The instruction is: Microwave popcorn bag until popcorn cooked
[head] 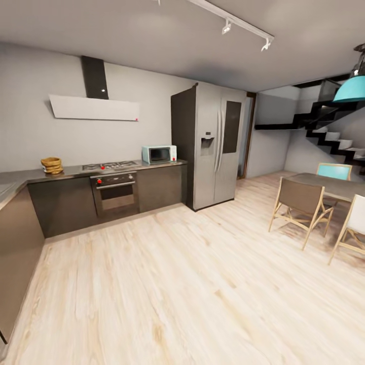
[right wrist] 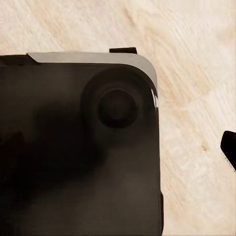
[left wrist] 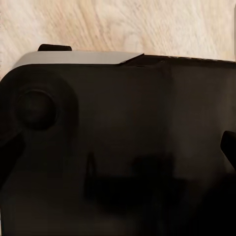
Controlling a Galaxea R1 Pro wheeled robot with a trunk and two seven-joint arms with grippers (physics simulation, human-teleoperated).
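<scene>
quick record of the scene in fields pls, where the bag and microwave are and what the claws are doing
place: kitchen seen from across a pale wood floor
popcorn bag: on the countertop, far left
microwave: right end of that countertop, beside the fridge, door shut
hob: between bag and microwave
claws: state cannot be told; wrist views show dark robot body over floor

Seen from both wrist cameras, the robot's base was a broad, glossy black housing with rounded corners, edged along one side by a thin silver-grey strip. A round, dark, recessed disc sat near each visible corner. A small black tab jutted past the grey strip, and a black finger tip showed at the frame's edge.
</scene>
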